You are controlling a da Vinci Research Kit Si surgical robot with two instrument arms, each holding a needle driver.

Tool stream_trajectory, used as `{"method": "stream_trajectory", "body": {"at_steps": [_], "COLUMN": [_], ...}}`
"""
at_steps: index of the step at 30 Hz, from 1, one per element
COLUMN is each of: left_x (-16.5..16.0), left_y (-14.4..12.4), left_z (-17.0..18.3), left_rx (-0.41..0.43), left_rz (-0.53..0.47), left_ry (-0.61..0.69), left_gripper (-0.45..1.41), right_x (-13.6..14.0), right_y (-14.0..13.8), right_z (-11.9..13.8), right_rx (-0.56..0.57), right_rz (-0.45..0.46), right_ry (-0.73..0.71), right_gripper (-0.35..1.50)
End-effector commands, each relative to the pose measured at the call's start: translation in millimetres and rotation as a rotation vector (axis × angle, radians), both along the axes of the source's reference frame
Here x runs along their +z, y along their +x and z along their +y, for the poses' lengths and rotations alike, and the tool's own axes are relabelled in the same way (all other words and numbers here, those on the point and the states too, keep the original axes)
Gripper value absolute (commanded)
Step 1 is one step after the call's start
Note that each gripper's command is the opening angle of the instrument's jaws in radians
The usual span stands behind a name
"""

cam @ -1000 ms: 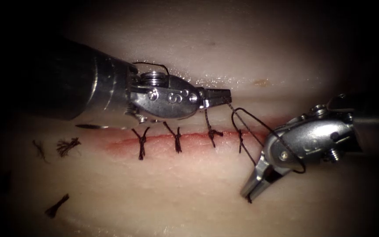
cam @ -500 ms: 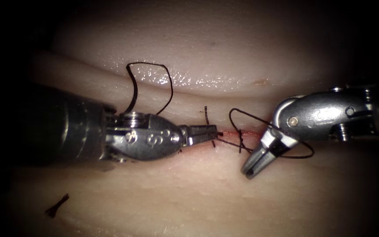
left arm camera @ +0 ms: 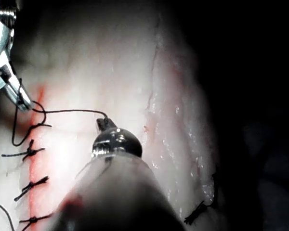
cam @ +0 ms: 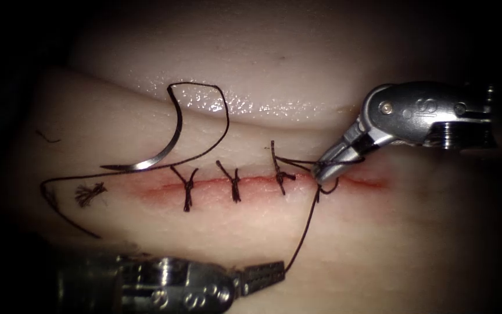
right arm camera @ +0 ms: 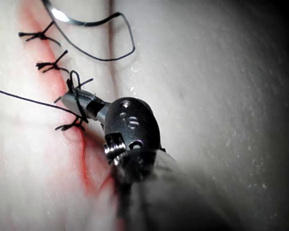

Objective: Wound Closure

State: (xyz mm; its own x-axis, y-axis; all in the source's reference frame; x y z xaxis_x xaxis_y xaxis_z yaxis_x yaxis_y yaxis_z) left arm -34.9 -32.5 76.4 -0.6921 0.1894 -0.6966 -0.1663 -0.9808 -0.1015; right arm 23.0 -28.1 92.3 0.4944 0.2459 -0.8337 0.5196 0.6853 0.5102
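Note:
The curved needle (cam: pixel 149 160) lies free on the tissue (cam: pixel 379 244) above the left end of the cut (cam: pixel 251 182), out of the tissue; its glint also shows in the right wrist view (right arm camera: pixel 60 15). My left tool (cam: pixel 280 270) is below the cut, jaws shut on the thread (cam: pixel 303 232), which rises taut to the fourth stitch (cam: pixel 319 191). My right tool (cam: pixel 319 172) has its jaws shut on thread at that stitch, with a small loop around them (right arm camera: pixel 76 91). The left tool's tip (left arm camera: pixel 102 123) holds thread that leads to the right tool (left arm camera: pixel 21 98).
Three tied stitches (cam: pixel 235 183) cross the cut left of the fourth one. Thread from the needle arcs up (cam: pixel 204 87) and trails off to the left (cam: pixel 45 189). Cut ends of thread (cam: pixel 88 193) lie at the left. Red fluid (cam: pixel 367 182) stains the cut.
The left tool moved from above the cut, across it, down to the front, drawing thread taut. The right tool rose and moved left to the fourth stitch; the wide loop around it shrank.

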Motion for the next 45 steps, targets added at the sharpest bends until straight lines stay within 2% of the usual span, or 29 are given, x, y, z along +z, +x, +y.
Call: {"method": "stream_trajectory", "body": {"at_steps": [1,8,12,23,34,45], "left_x": [0.1,-2.8,-4.3,-8.4,-13.4,-15.9], "left_y": [-0.7,-1.8,-2.0,-1.3,-1.4,-1.6], "left_z": [-0.8,-3.1,-4.2,-7.4,-13.1,-16.3], "left_rx": [0.007,0.03,0.045,0.075,0.139,0.181], "left_rz": [-0.004,-0.024,-0.032,-0.055,-0.102,-0.133], "left_ry": [-0.002,-0.008,-0.015,-0.02,-0.041,-0.058], "left_gripper": [-0.45,-0.45,-0.45,-0.45,-0.45,-0.45], "right_x": [1.5,4.8,6.0,8.0,8.7,10.1], "right_y": [0.5,0.0,-0.5,-0.9,-0.9,-1.0], "right_z": [0.2,0.1,0.5,1.7,2.2,3.1], "right_rx": [0.021,0.109,0.141,0.166,0.193,0.227], "right_rz": [-0.025,-0.167,-0.199,-0.214,-0.233,-0.254], "right_ry": [0.008,0.041,0.024,-0.008,-0.028,-0.049], "right_gripper": [-0.35,-0.35,-0.35,-0.35,-0.35,-0.35]}}
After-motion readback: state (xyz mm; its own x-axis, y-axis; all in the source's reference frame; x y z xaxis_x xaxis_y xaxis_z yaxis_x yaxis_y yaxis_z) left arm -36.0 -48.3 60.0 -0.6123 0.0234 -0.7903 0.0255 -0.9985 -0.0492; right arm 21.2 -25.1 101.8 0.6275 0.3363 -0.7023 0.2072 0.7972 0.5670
